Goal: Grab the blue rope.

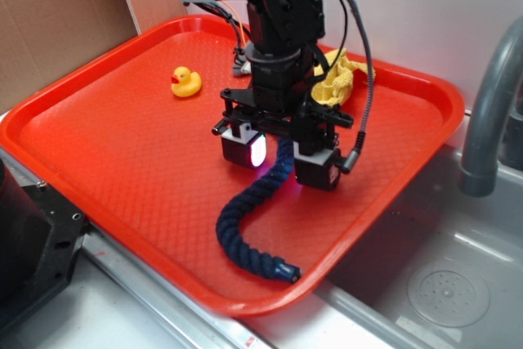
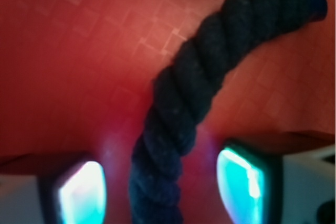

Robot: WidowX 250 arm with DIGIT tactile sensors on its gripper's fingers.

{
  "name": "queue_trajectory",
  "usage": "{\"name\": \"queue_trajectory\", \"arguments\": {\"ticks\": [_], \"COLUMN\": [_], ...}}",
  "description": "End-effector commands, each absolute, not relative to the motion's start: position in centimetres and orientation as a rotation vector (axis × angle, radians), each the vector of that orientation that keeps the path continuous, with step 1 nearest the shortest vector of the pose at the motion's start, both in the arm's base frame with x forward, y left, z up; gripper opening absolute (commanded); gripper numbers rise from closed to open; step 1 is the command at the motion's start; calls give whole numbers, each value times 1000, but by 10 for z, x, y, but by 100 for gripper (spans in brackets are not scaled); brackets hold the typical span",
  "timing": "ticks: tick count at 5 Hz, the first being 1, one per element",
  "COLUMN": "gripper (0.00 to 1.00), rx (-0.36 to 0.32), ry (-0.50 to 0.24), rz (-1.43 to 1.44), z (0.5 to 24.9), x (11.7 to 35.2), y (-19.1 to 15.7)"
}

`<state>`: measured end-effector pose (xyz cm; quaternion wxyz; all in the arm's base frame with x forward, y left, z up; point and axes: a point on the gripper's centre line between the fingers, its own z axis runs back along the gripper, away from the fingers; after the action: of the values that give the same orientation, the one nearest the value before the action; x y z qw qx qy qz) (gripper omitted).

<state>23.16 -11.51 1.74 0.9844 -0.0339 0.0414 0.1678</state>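
Two lit pads flank the blue rope, and your hand is spread wide, holding nothing, with a visible gap between each pad and the cord in the wrist view. The rope lies on the red tray, curving from under the hand toward 6 o'clock, its capped end near the tray's front rim; its other end runs up toward 12 o'clock, under the arm.

Here is what you should watch. The cord is round, twisted and soft, so if you close while the pads sit too high it may roll or squirt out sideways. Go too low and the fingertips could scrape the textured tray floor. The rope sits a little closer to the left-hand pad in the wrist view, so one pad may touch first and nudge it. The yellow knitted cloth at 1 o'clock and the toy duck at 10 o'clock look well clear.

No brand, label or writing can be read anywhere.
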Motion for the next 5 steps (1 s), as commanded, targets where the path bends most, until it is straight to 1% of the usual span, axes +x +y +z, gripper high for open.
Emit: {"name": "queue_trajectory", "arguments": {"ticks": [1,2,3,4,5], "gripper": [0,0,0,0,0], "rx": [-46,-39,-105,-166,-80], "ry": [38,-41,-130,-142,-116], "rz": [229,64,-129,-133,-157], "z": [25,62,110,160,197], "x": [233,214,199,183,175], "y": [-114,-102,-94,-83,-56]}}
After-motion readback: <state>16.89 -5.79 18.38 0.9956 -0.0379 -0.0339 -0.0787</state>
